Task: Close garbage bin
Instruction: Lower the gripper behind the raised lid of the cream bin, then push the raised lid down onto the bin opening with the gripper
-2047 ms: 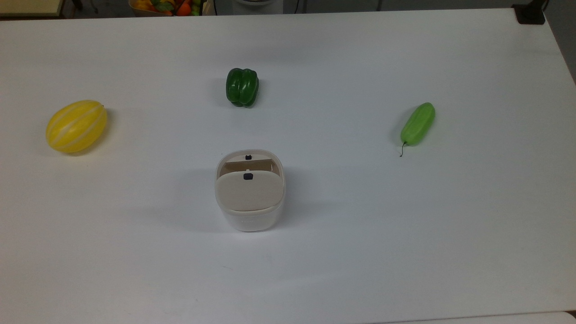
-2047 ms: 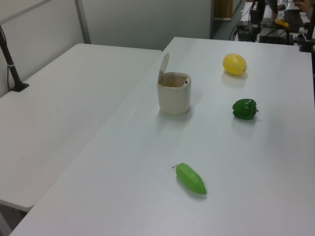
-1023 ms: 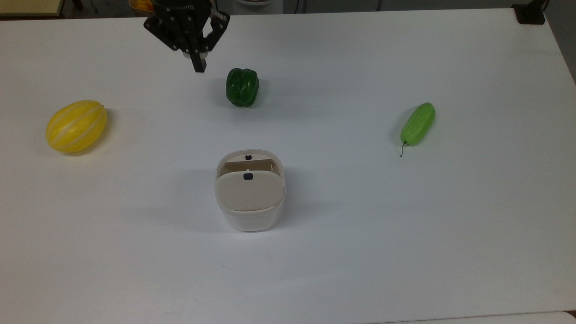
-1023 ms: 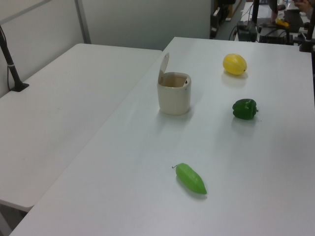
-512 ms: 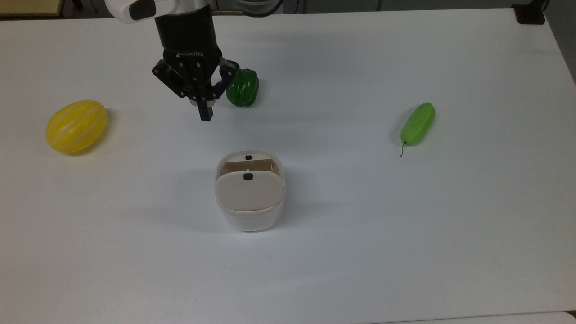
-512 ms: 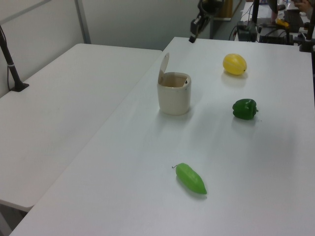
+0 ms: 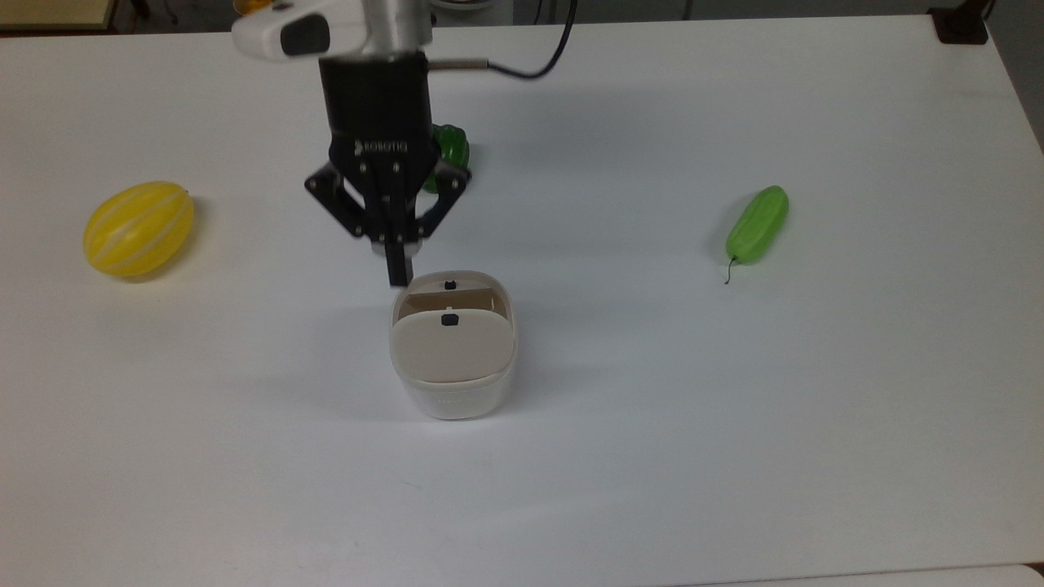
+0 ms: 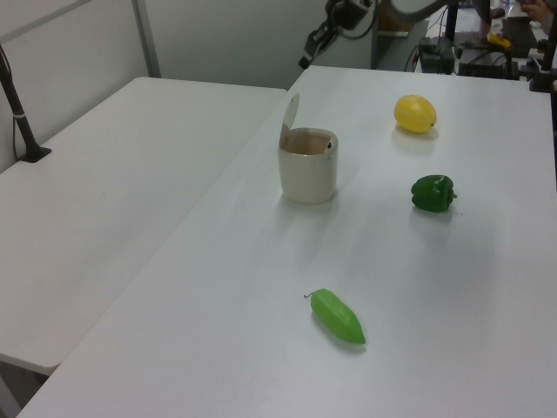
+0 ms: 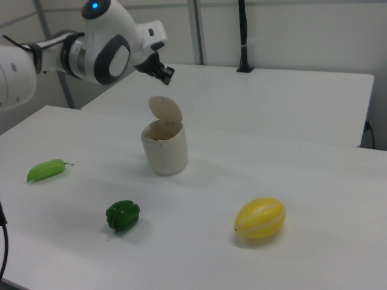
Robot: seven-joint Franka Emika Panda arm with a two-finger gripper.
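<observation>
Hovering above the white table (image 7: 734, 424), the gripper (image 7: 397, 275) hangs with its 2 fingers pressed together, their tip at the garbage bin's (image 7: 453, 391) far rim in the top view. In the right view the gripper (image 9: 166, 74) is well above the bin (image 9: 165, 148), clear of the raised beige lid (image 9: 165, 110). The bin stands near the table's middle with its lid up, bare tabletop on every side and the table edges well apart from it. There is 1 bin, 1 yellow melon (image 7: 139, 228), 1 green bell pepper (image 8: 432, 192) and 1 light green cucumber (image 7: 758, 223), each lying apart from the others. A second white table (image 8: 104, 200) adjoins this one, against a pale wall.
</observation>
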